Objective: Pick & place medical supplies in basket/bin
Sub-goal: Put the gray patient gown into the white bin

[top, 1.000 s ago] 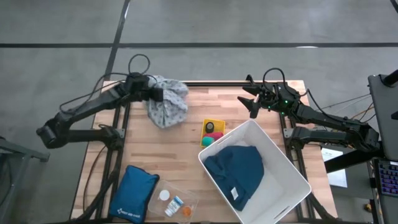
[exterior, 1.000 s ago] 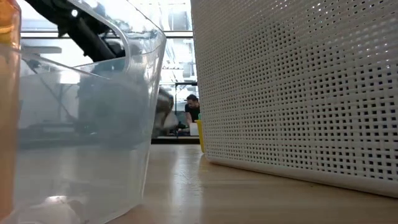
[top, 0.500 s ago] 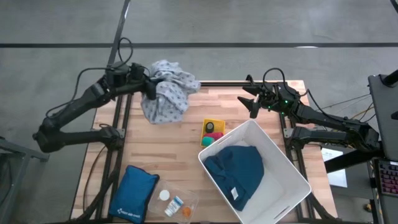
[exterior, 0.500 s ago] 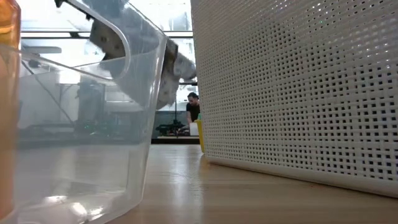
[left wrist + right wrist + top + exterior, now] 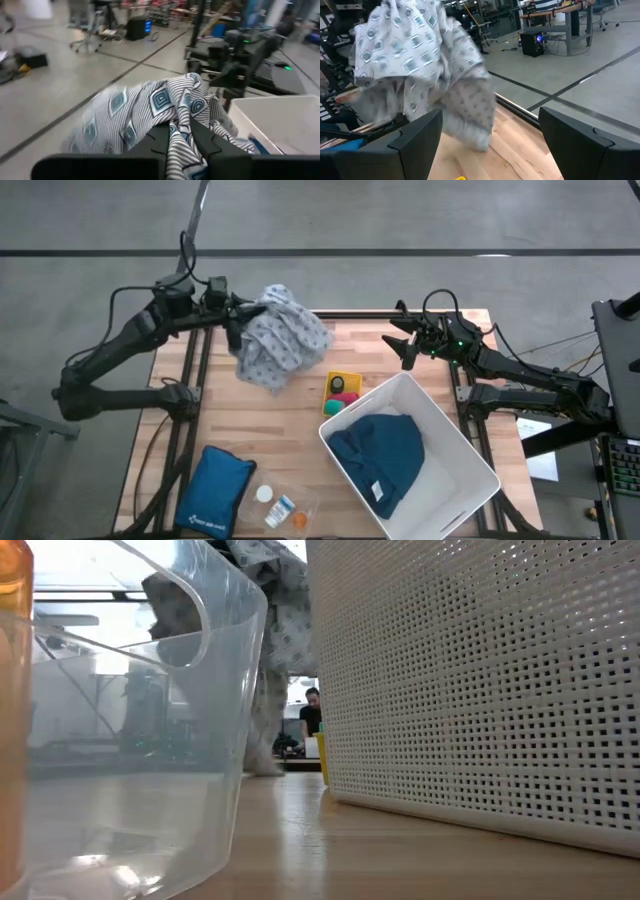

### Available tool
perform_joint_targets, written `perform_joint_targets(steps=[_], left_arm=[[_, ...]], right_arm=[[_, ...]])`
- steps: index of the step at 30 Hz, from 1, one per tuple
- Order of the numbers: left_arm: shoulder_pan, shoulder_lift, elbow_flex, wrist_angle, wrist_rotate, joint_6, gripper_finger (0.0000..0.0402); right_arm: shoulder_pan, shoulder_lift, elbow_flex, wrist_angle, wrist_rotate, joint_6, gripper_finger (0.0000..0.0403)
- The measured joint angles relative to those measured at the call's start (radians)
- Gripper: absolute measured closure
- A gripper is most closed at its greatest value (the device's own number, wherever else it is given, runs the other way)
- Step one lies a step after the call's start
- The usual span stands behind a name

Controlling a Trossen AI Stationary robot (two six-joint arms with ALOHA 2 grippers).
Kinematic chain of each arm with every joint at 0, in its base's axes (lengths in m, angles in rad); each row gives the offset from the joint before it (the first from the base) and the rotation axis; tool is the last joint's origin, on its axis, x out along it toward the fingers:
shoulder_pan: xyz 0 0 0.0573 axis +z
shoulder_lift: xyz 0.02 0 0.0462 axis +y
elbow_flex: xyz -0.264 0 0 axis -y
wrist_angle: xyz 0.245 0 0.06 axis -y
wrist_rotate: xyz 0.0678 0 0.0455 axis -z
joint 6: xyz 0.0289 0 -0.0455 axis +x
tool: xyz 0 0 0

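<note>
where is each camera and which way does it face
High: overhead, straight down on table; both arms, left gripper clamping grey dotted cloth.
Low: table-top height, level past clear tub and white basket.
Left wrist: faces cloth, basket beyond.
Right wrist: past open right gripper, faces cloth.
All four share the cloth.

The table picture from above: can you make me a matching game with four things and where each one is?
Things:
1. grey dotted cloth
2. blue garment
3. blue pouch
4. right hand

Places:
A. inside the white basket
B. open, over the table's far right corner
C. hanging from the left hand
D. lying on the table's near left corner

Pairs: 1-C, 2-A, 3-D, 4-B
</note>
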Motion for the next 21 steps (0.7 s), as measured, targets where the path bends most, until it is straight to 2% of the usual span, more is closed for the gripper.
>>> perform_joint_targets(steps=[6, 14, 21], left_arm=[[-0.038, -0.002, 0.010, 0.082, 0.107, 0.088, 0.0365], [-0.091, -0.001, 0.022, 0.161, 0.111, 0.110, 0.0375], [-0.146, 0.001, 0.024, 0.367, 0.111, 0.117, 0.0375]], right_arm=[[0.000, 0.000, 0.000, 0.000, 0.000, 0.000, 0.0078], [0.000, 0.000, 0.000, 0.000, 0.000, 0.000, 0.0078], [0.000, 0.000, 0.000, 0.000, 0.000, 0.000, 0.0078]])
